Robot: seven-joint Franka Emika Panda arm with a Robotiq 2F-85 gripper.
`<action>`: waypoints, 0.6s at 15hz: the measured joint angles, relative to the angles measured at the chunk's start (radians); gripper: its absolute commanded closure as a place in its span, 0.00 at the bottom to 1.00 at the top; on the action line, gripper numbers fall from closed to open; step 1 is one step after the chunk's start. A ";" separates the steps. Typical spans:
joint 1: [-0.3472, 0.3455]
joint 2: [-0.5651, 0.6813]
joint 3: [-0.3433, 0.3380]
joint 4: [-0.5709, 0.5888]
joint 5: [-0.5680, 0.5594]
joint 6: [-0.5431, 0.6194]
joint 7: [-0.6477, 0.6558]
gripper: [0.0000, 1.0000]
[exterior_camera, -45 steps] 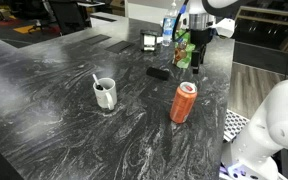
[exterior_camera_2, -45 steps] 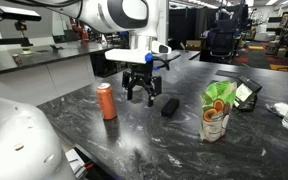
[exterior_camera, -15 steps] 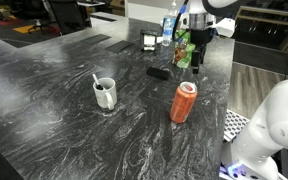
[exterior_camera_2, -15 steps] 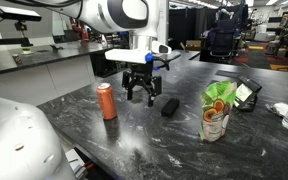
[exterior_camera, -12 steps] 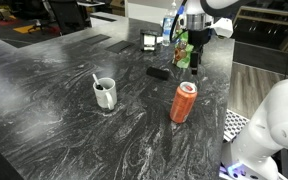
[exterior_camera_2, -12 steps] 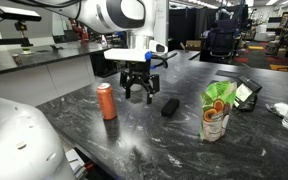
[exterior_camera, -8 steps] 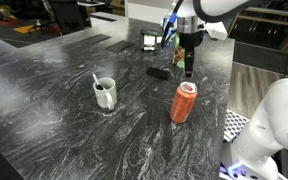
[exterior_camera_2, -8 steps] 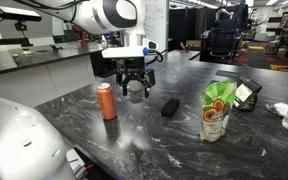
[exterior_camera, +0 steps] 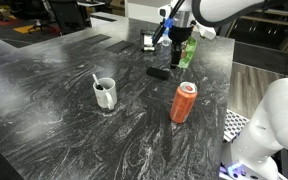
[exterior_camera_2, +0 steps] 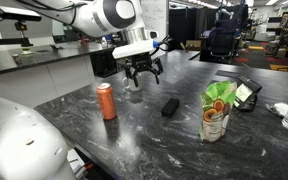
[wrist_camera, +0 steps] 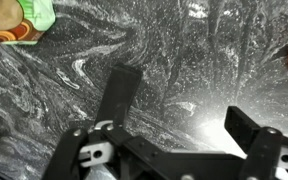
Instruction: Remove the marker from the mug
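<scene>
Dark marbled countertop fills this workshop room. Fingers spread wide and holding nothing, the gripper hangs above it, near a flat black block. Past an orange can, well apart, the marker stands in the mug.

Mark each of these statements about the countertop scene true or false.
1. The marker stands in the mug. True.
2. The gripper grips the marker. False: it is open and empty, away from the mug.
3. The orange can lies on its side. False: it stands upright.
4. The black block lies flat on the countertop. True.
</scene>
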 measured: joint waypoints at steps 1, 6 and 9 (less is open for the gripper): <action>0.008 0.006 -0.021 0.000 0.023 0.031 -0.050 0.00; 0.077 0.054 -0.102 0.007 0.170 0.128 -0.330 0.00; 0.115 0.092 -0.105 0.019 0.218 0.146 -0.461 0.00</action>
